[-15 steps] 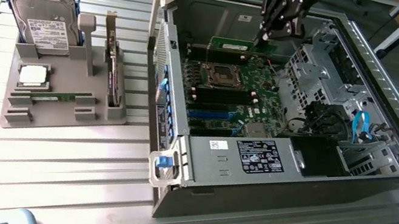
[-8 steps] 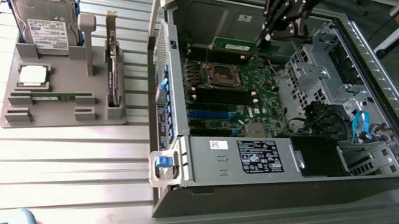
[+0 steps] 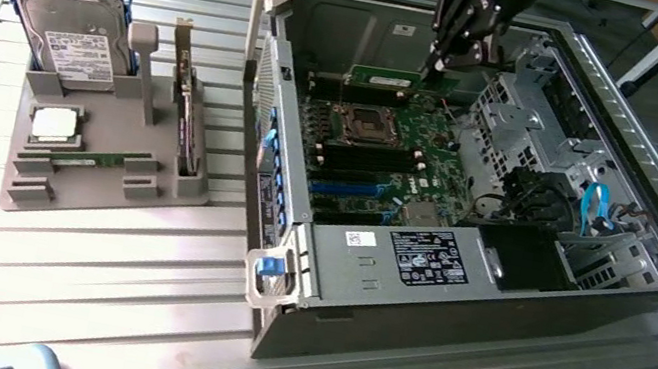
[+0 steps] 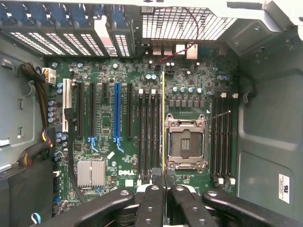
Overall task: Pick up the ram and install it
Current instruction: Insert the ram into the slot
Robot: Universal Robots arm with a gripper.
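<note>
Gripping the ram between black fingers closed almost fully on its flat faces, the gripper hangs inside the open computer case, above the green motherboard.

Ram: a thin, flat green board. From the wrist it is seen edge-on, as one narrow yellowish line. In the exterior view the ram shows as a slim green strip with a pale label, just under the gripper.

Long axis: parallel to the black memory slots, over the strip between those slots and the square, metal-framed processor socket. Contact with the board cannot be determined.

Case: grey sheet metal with a perforated grille, lying on its side on a ribbed aluminium bench.

At the exterior view's left, a grey moulded tray carries a hard drive, a square silver processor and an upright dark card.
</note>
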